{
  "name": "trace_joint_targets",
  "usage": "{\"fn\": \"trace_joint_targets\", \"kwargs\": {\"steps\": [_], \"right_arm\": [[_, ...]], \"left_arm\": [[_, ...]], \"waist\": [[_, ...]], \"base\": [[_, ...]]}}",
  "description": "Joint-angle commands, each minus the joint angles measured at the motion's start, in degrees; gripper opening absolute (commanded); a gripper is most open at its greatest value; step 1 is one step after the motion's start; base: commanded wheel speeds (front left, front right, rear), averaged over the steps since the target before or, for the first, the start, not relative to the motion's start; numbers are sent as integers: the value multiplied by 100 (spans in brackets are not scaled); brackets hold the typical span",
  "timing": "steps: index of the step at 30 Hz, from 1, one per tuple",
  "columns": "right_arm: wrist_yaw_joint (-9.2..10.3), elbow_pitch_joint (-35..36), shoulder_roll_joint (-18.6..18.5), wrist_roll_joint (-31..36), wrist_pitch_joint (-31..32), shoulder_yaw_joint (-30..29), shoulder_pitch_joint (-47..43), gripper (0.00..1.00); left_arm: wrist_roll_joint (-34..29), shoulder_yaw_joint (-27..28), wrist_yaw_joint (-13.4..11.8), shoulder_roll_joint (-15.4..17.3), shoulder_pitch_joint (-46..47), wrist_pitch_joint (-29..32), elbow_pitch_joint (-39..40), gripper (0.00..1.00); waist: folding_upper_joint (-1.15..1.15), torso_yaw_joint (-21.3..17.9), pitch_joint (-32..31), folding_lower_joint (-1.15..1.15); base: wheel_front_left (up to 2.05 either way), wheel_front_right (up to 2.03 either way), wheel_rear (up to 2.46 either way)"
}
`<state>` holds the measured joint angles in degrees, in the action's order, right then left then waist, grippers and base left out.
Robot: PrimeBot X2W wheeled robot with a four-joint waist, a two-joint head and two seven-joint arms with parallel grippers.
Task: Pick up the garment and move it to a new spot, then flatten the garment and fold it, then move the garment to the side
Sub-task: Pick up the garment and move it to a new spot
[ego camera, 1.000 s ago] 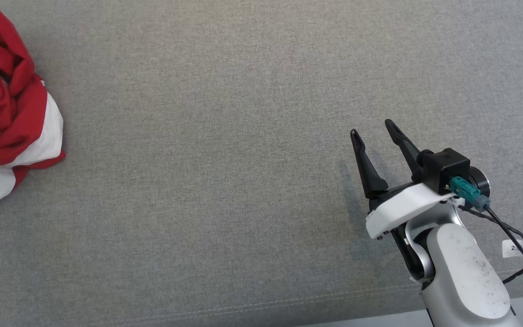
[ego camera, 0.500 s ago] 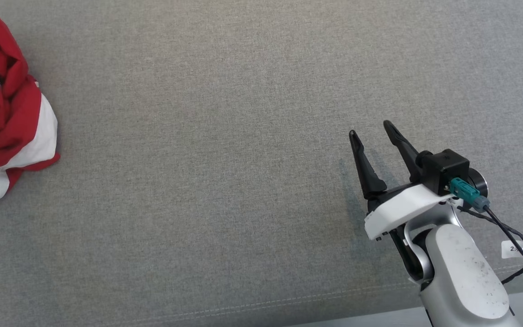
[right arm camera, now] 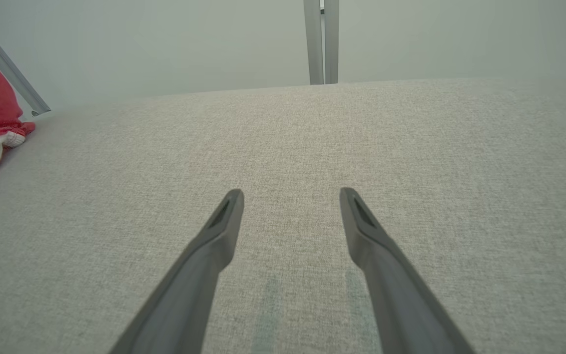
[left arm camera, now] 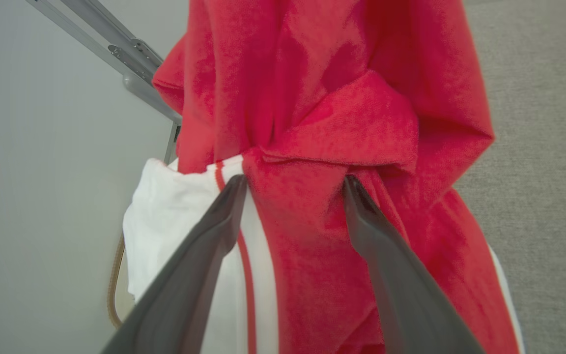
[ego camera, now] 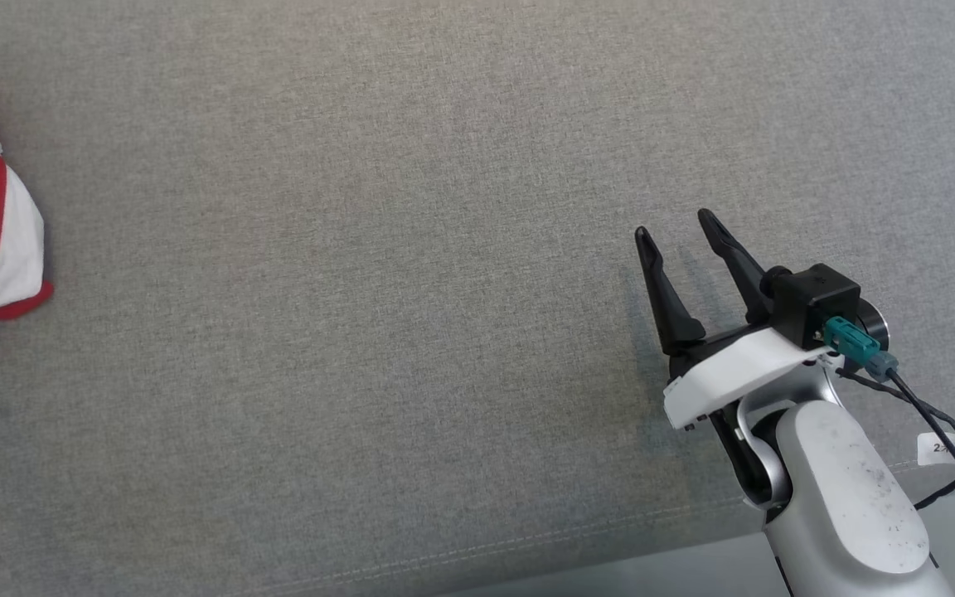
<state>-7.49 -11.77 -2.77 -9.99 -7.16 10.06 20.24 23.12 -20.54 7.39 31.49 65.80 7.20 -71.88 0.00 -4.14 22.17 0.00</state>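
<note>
- The left gripper (left arm camera: 294, 189) has its two fingers spread wide. A bunched fold of the red-and-white garment (left arm camera: 342, 98) sits between the tips (whether the fingers actually press the cloth cannot be told).
- In the head view the garment lies crumpled at the far left edge of the gray fabric surface (ego camera: 361, 290).
- The right gripper (ego camera: 674, 226) is spread open and holds nothing. It is low over the surface at the lower right, well apart from the garment.
</note>
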Motion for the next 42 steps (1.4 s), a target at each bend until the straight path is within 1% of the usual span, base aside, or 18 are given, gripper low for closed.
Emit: {"fn": "trace_joint_targets", "kwargs": {"steps": [1,5,8,12,13,14,22,28,29,31,37,42], "right_arm": [[0,-3,-20,-29,-49,-16,46,100],[0,-22,-20,-41,-93,-26,91,100],[0,-35,-20,-24,-94,-12,121,100],[0,-22,-20,31,-55,-2,132,100],[0,-24,-21,43,-50,-11,138,100],[0,-27,-21,56,-41,-18,148,100],[0,-84,-21,57,-18,28,157,100],[0,-155,-21,25,-50,21,85,100],[0,-155,-21,25,-50,21,85,100],[0,-180,-20,16,-63,36,59,100],[0,-283,-22,-62,-106,84,0,100],[0,-373,-22,-167,-157,114,-43,100]], "left_arm": [[36,-8,6,45,47,108,-34,100],[179,37,6,29,-89,518,-115,100],[273,55,6,16,-148,695,-143,100],[237,-27,-14,58,-130,561,-134,100],[199,-57,-40,79,-102,482,-115,40],[178,-81,-48,80,-81,403,-100,0],[99,-195,-47,49,58,-214,-9,0],[84,-271,-24,-27,179,-797,148,0],[84,-271,-24,-27,179,-797,148,0],[117,-281,-16,-60,254,-989,230,0],[51,-459,-4,-174,469,-1418,482,0],[5,-700,6,-260,605,-1652,809,0]], "waist": [[0,-106,141,0],[0,-129,242,0],[0,-121,294,0],[0,-79,331,0],[0,-65,331,0],[0,-50,325,0],[0,46,167,0],[0,154,-18,0],[0,154,-18,0],[0,199,-108,0],[0,305,-409,0],[0,309,-646,0]], "base": [[0,0,0],[0,0,0],[0,0,0],[0,0,0],[0,0,0],[0,0,0],[0,0,0],[0,0,0],[0,0,0],[0,0,0],[0,0,0],[0,0,0]]}}
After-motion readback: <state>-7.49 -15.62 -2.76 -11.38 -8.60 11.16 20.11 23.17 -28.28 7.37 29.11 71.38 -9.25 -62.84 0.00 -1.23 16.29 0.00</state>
